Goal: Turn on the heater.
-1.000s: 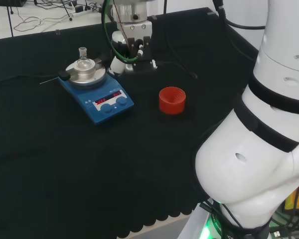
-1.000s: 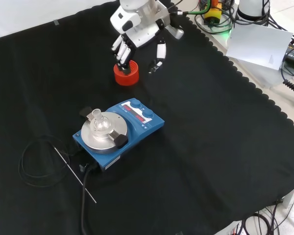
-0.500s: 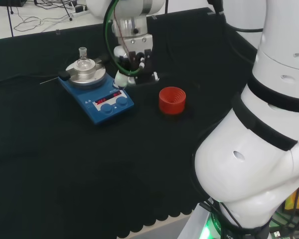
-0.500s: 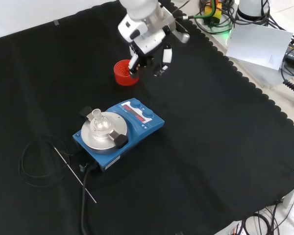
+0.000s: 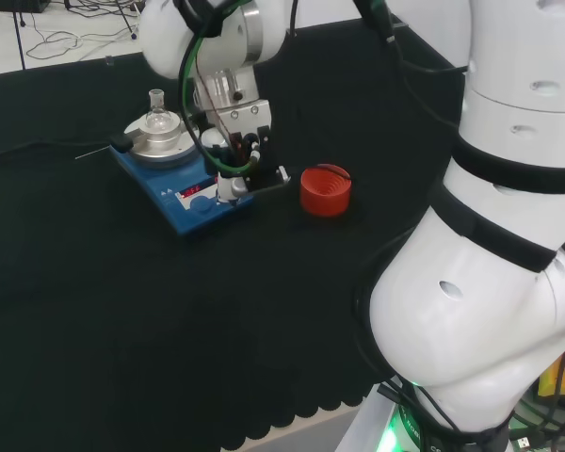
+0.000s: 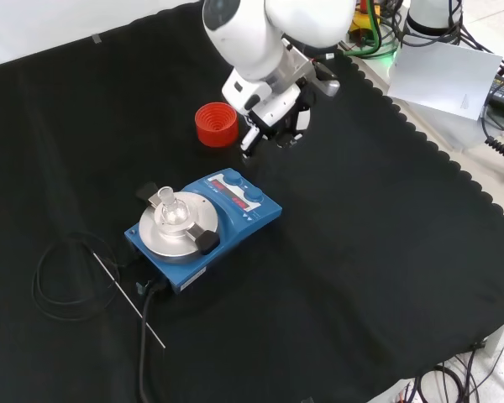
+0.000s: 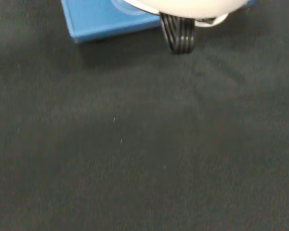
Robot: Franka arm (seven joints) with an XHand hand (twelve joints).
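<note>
The blue heater (image 5: 186, 203) (image 6: 233, 221) lies on the black cloth, its red display lit and two round knobs on its front panel. A small clear flask (image 5: 156, 111) (image 6: 170, 210) sits on its silver plate. The hand (image 5: 237, 151) (image 6: 273, 113) hangs at the panel end of the heater, fingers pointing down and relaxed, holding nothing. In the head view a fingertip (image 5: 231, 186) overlaps the panel's right knob; in the front view the fingertips stand a little beyond the panel, and I cannot tell whether they touch it. In the wrist view a blue corner of the heater (image 7: 106, 19) lies past a blurred white part of the hand (image 7: 183, 7).
A red ribbed ring stand (image 5: 325, 190) (image 6: 216, 124) sits on the cloth beside the hand, away from the heater. A black cable (image 6: 59, 277) loops off the heater's back and a thin rod (image 6: 126, 290) lies there. The cloth's scalloped edge (image 6: 454, 159) runs along the right of the front view.
The hand has come away from above the red ring and swung down toward the heater's front panel. The heater, flask and ring have stayed put.
</note>
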